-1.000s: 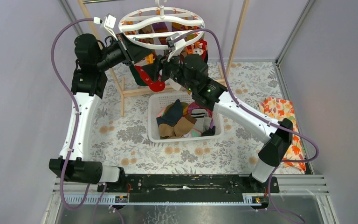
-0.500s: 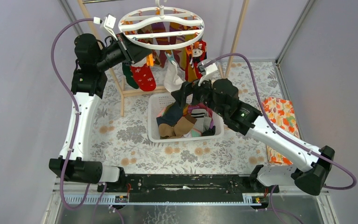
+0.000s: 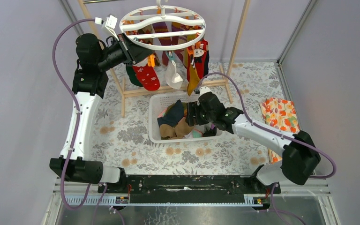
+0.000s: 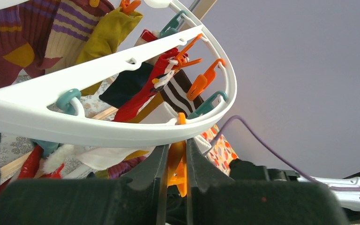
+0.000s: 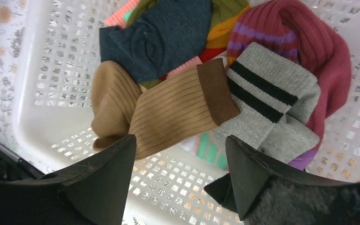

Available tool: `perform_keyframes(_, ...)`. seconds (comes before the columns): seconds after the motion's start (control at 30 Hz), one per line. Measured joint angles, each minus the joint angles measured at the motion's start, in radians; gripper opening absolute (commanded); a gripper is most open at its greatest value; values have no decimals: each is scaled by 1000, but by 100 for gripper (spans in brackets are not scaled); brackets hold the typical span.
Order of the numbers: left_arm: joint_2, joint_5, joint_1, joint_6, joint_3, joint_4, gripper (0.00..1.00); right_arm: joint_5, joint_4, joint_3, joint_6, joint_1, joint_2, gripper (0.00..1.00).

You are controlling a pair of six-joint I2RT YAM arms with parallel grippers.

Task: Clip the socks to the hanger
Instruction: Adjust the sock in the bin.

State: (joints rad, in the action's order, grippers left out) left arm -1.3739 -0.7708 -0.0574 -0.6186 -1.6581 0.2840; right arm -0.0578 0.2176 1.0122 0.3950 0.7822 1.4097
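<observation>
The white round hanger (image 3: pixel 164 26) hangs at the back with several socks clipped to it, among them a red sock (image 3: pixel 147 77) and a white one (image 3: pixel 173 76). My left gripper (image 3: pixel 136 52) is at the hanger's left rim, shut on an orange clip (image 4: pixel 178 164) under the white ring (image 4: pixel 122 131). My right gripper (image 3: pixel 190 115) is open and empty, low over the white basket (image 3: pixel 154 136). In the right wrist view its jaws stand wide apart (image 5: pixel 180 145) just above a tan ribbed sock (image 5: pixel 168 112), a grey black-striped sock (image 5: pixel 267 98), a dark blue sock (image 5: pixel 154 37) and a maroon sock (image 5: pixel 318 51).
A wooden frame rack (image 3: pixel 124 93) stands around the hanger. An orange floral cloth (image 3: pixel 281 115) lies at the right on the flower-patterned table cover (image 3: pixel 122 136). Purple cables loop from both arms.
My right arm has come down and away from the hanger to hover over the basket with its jaws open. The red sock now hangs free. The left arm has stayed put.
</observation>
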Motion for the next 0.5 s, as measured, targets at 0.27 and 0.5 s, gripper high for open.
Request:
perform_keyframes(0.27,-3,0,0,0,0,0,7,-34,-168,14,21,0,187,73)
perform_keyframes(0.5,-3,0,0,3,-2,5,7,-99,-289,119,23,-1,383,69)
